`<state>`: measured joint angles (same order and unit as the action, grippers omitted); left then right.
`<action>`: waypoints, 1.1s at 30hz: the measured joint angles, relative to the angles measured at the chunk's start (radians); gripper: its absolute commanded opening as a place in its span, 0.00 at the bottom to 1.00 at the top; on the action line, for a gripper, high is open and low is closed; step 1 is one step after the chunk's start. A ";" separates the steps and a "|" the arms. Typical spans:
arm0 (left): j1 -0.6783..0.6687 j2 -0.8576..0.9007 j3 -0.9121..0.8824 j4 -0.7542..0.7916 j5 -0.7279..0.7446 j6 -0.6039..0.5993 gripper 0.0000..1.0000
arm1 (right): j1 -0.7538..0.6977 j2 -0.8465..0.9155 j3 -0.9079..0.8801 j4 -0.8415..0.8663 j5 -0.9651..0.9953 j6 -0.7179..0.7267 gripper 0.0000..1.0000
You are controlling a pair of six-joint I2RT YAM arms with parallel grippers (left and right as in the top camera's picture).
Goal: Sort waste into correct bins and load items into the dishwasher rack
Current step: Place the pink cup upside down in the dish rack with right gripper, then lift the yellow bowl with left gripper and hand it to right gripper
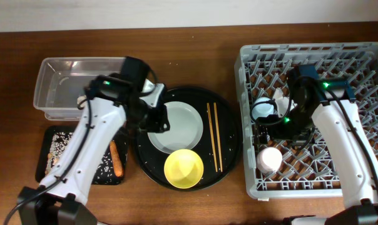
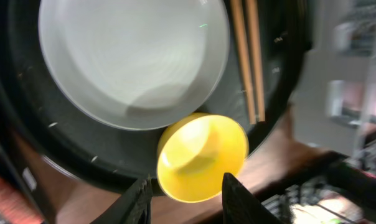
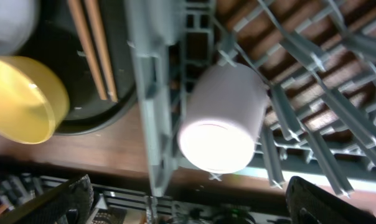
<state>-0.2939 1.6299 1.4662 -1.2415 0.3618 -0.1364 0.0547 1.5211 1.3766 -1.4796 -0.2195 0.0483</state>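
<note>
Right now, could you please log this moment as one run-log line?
left gripper: open, above round tray | right gripper: open, near pink cup in rack | bowl, plate, chopsticks: on round tray

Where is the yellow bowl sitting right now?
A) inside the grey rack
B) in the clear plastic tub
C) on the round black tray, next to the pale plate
C: the yellow bowl sits on the round black tray, right beside the plate.

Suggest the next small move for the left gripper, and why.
Probably lower the left gripper onto the rim of the yellow bowl: the gripper is open and empty, and the bowl sits right ahead on the round black tray, outside the dishwasher rack.
</note>
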 measured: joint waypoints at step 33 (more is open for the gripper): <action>-0.157 -0.127 0.039 -0.098 -0.074 -0.125 0.00 | 0.435 -0.069 0.292 0.039 -0.042 -0.005 0.56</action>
<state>-0.4507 1.5032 1.5055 -1.3396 0.2882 -0.2615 0.4900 1.4521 1.6688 -1.4410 -0.2619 0.0429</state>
